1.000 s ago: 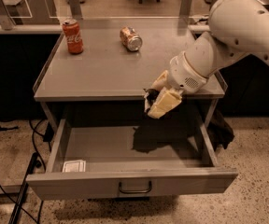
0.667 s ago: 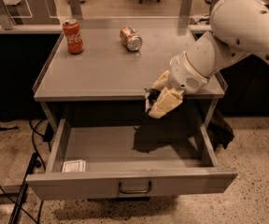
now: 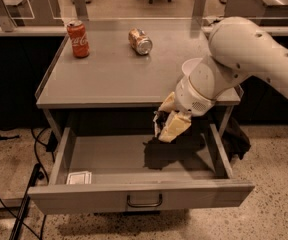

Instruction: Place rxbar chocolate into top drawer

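dark rxbar chocolate (image 3: pixel 157 119) between the fingers of the tool (image 3: pixel 161 126), above the open grey top drawer (image 3: pixel 99 197)

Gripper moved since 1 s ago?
Yes: the gripper has dropped slightly, further below the table's front edge, toward the open top drawer.

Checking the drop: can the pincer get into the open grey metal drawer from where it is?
Probably yes. The pincer, gripping the dark-wrapped bar, hangs over the open grey metal drawer, nothing between them; the small white packet lies away in its front left corner.
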Controlling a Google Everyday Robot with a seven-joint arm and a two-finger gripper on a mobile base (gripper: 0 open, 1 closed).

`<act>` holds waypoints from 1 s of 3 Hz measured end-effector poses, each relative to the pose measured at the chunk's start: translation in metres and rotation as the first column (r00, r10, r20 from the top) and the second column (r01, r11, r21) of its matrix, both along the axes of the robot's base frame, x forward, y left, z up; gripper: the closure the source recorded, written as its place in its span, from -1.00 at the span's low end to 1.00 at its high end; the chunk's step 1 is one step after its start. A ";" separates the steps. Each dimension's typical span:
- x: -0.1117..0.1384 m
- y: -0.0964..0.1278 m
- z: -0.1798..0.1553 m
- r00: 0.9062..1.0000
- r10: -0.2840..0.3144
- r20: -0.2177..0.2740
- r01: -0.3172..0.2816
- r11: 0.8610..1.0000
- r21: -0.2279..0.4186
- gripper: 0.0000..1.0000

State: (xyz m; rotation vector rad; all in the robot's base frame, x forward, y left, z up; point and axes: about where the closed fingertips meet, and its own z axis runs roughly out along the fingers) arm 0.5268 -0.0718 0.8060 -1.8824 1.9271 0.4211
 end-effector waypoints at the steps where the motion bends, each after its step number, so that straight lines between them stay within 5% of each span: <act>1: -0.003 -0.001 -0.036 1.000 0.017 0.003 -0.017 1.000 -0.014 1.00; 3: 0.001 -0.011 -0.099 1.000 0.002 0.007 -0.002 1.000 -0.017 1.00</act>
